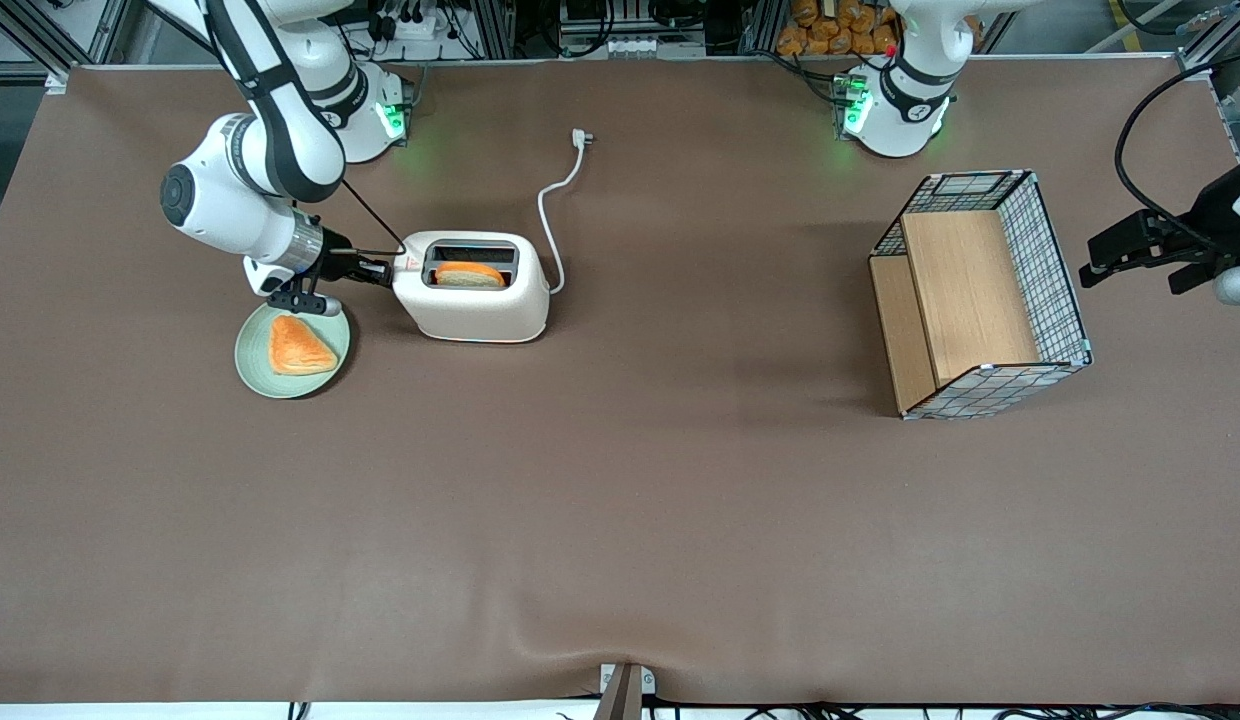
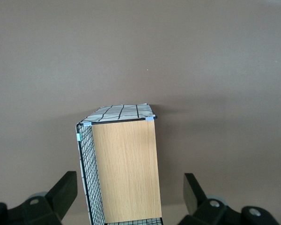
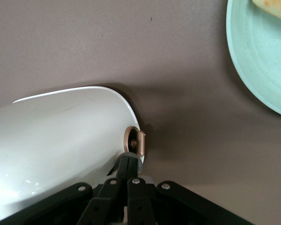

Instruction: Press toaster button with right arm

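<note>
Item: cream-white rounded toaster [image 1: 473,298], glossy shell, two wide top slots, one holding a golden-brown slice of bread [image 1: 469,274]; small red mark on top at the narrow end. It stands on the brown table covering [image 1: 620,520], toward the working arm's end. A white cord with plug [image 1: 557,205] trails from its other end, farther from the front camera.

Item: toaster button [image 3: 135,161], a tiny pale tab on the narrow end, largely hidden by the fingertips; just beside it sits a round copper-coloured knob [image 3: 134,141].

Item: white right arm with black joint bands [image 1: 270,130], silver wrist cuff, slim black gripper [image 1: 384,270]. The gripper is level with the toaster's narrow end, its fingers [image 3: 129,164] drawn together into a narrow tip that touches the toaster there.

Item: pale green round plate [image 1: 252,352] carrying an orange triangular pastry [image 1: 299,346], beside the toaster, nearer the front camera than the gripper.

Item: wire-and-wood basket [image 1: 983,293], toward the parked arm's end.
</note>
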`<state>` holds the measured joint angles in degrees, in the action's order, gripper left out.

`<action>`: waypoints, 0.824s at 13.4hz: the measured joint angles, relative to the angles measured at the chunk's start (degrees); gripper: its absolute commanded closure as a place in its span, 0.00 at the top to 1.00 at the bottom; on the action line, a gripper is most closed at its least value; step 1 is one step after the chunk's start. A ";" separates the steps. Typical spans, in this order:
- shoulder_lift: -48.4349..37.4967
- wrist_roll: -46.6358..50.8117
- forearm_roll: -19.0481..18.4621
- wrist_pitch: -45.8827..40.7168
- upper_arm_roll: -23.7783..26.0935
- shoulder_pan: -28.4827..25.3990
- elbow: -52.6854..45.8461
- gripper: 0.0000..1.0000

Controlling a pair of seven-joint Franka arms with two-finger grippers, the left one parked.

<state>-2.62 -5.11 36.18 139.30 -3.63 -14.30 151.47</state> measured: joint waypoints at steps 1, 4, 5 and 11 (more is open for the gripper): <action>0.00 -0.18 0.01 -0.01 -0.01 0.00 0.00 0.00; 0.00 -1.06 0.18 -0.10 -0.09 0.01 0.00 0.00; 0.00 -1.26 0.27 -0.12 -0.11 0.04 0.00 0.00; 0.02 -2.30 0.81 -0.45 -0.16 0.33 -0.01 0.00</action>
<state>-2.60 -7.41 37.00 138.84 -3.79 -13.98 151.46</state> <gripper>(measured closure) 0.991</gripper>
